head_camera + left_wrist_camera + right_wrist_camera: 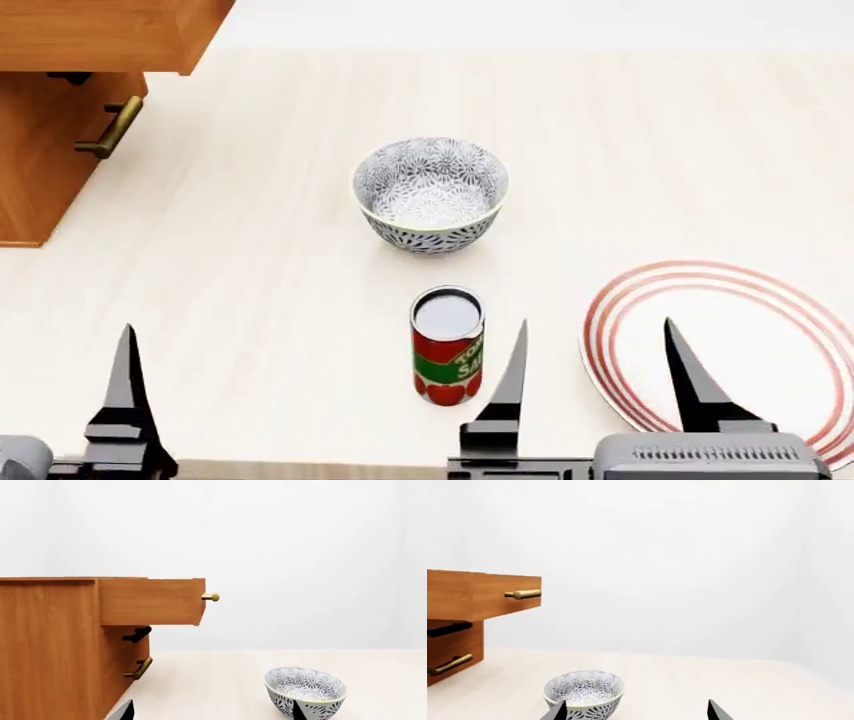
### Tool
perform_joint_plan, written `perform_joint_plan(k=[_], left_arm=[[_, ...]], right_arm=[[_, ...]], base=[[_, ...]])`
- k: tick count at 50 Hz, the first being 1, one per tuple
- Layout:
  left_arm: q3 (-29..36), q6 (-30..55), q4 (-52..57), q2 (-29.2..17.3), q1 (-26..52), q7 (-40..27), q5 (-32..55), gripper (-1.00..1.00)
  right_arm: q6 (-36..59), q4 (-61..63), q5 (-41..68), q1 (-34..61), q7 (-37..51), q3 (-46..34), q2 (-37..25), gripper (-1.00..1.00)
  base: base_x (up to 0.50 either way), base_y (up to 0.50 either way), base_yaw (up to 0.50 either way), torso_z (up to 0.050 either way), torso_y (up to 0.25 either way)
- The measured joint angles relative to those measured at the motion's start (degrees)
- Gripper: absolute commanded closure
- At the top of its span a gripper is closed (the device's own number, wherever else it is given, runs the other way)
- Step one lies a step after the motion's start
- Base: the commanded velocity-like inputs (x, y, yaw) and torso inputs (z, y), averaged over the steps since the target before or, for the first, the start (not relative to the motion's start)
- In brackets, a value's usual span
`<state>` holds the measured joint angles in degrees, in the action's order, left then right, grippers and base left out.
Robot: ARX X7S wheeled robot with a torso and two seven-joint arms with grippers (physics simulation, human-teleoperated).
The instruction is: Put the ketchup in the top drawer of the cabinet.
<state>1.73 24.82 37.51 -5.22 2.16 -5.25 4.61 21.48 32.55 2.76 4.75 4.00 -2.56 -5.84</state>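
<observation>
Beside spread right gripper (597,370), ketchup (447,358) upright

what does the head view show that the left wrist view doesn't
Only the head view shows the small red-labelled tin can of ketchup, standing upright on the pale wooden table, the white plate with red rings, and the right end effector with its fingers apart.

Only the left wrist view shows the orange-brown cabinet's flat top and the pulled-out top drawer's side with its brass handle end.

Both show the grey-white floral patterned bowl, the lower drawer's brass handle and the cabinet.
</observation>
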Motion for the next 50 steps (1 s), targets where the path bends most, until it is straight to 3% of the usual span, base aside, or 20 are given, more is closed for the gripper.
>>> perform_joint_plan(k=[20,33,41,50], left_arm=[[-0.6,4.3,9.3,-1.8,-0.7,-1.6,2.8,-1.00],[-0.1,5.6,9.5,-2.2,0.5,-3.0,3.5,-1.00],[0.1,5.7,8.8,-2.5,1.0,-3.5,4.1,-1.00],[0.0,5.3,8.4,-2.8,0.9,-4.2,4.7,-1.00]], right_arm=[[8.0,10.9,2.0,0.4,2.0,0.3,-1.5,-1.00],[7.4,10.1,2.7,0.2,2.8,0.2,-2.2,-1.00],[6.7,9.4,3.7,-0.1,3.3,0.7,-2.2,-1.00],[6.1,8.9,4.8,-0.4,3.7,0.9,-2.5,-1.00]], base=[[0.40,0.00,0.00,0.000,0.000],[0.49,0.00,0.00,0.000,0.000],[0.03,0.00,0.00,0.000,0.000],[0.50,0.00,0.00,0.000,0.000]])
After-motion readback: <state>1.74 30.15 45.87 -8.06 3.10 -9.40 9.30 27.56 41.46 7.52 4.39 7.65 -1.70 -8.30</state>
